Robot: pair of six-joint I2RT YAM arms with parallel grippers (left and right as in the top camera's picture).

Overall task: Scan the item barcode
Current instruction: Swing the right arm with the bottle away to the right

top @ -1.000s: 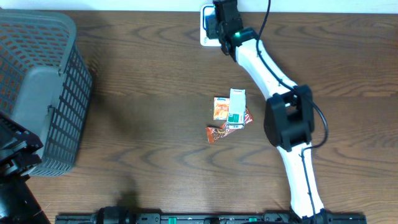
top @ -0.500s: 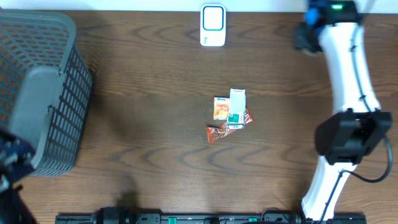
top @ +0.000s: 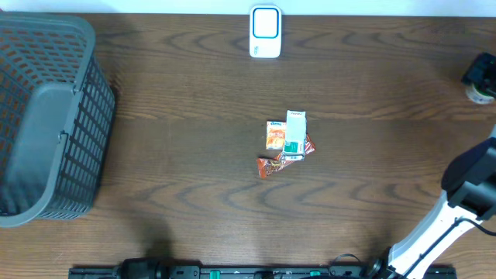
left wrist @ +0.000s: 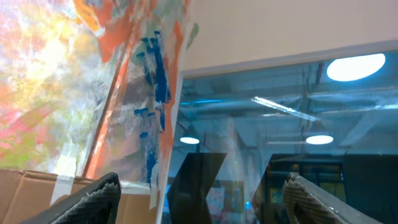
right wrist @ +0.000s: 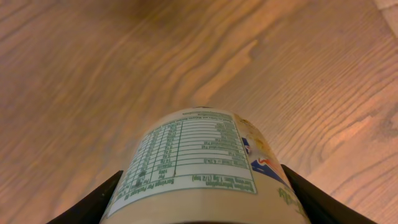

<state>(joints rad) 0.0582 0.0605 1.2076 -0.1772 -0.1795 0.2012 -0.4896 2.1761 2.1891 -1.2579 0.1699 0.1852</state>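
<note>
My right gripper (right wrist: 202,190) is shut on a cream-coloured bottle (right wrist: 199,162). The bottle's nutrition label faces the wrist camera, and no barcode shows on it. In the overhead view that gripper (top: 480,76) hangs at the table's far right edge, with the bottle's pale end (top: 479,95) showing below it. The white and blue scanner (top: 265,32) stands at the back centre, far to the left of the bottle. In the left wrist view my left gripper (left wrist: 202,182) is open and empty. It points up at a painted wall and ceiling lights, and it does not appear in the overhead view.
A small pile of packets and a white and green carton (top: 287,144) lies at the table's middle. A grey mesh basket (top: 48,116) fills the left side. The right arm's base links (top: 465,190) rise at the lower right.
The right arm has swung from the scanner at the back centre out to the far right edge. The left arm has left the overhead view at the lower left.
</note>
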